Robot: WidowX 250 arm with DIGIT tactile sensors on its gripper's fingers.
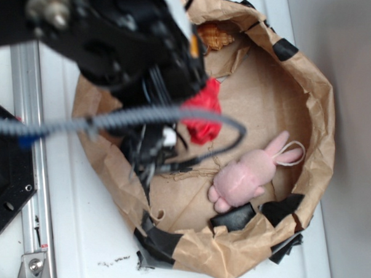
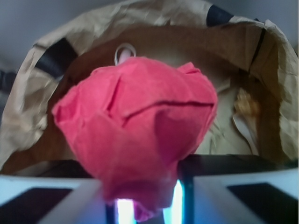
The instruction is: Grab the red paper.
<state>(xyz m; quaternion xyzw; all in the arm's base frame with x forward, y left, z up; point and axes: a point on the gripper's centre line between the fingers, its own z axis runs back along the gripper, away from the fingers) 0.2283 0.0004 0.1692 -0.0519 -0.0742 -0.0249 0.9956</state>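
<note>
Clearly, the one red paper sat pinched at its lower end between the narrowed fingers of the end effector, its wrinkled bulk filling the wrist view. From outside, the black arm reached down over the left side of a single brown paper basket on the white worktop. One pink plush bunny lay well apart toward the basket's lower right.

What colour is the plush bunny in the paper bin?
Pale pink bunny, clearest in the exterior view.
</note>
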